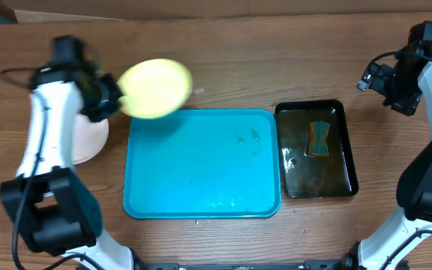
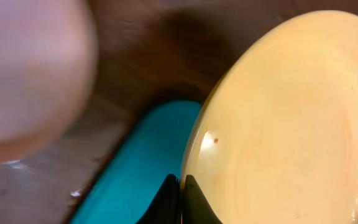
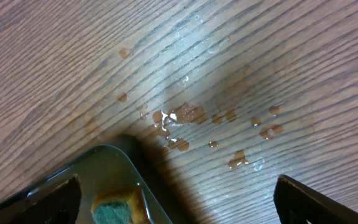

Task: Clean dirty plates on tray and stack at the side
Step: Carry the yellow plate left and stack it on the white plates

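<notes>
Plainly the left gripper is clenched on the rim of the pale yellow plate, its dark fingers pinching only the plate's edge, so the whole disc hangs out from the claw and is tilted rather than level. From above, the plate sits in the air over the far left corner of the turquoise tray, between the tray and the white plate that lies on the table at the left, partly hidden under the arm (whether that is one white plate or two stacked I cannot tell). No plate is left on the tray, so I judge this to be the last carry to the stack. The weak point is the edge grip: a glossy, possibly wet plate held by so little could pivot or slide out of the fingers if the arm swings or stops sharply. Coming down tilted, its low edge could strike the white plate first and skid it, or land off-centre and leave the stack lopsided. Farther off, the right gripper is spread wide and holds nothing, hanging over droplets on the wood beside the black tray where the sponge lies; it poses no risk where it is.
</notes>
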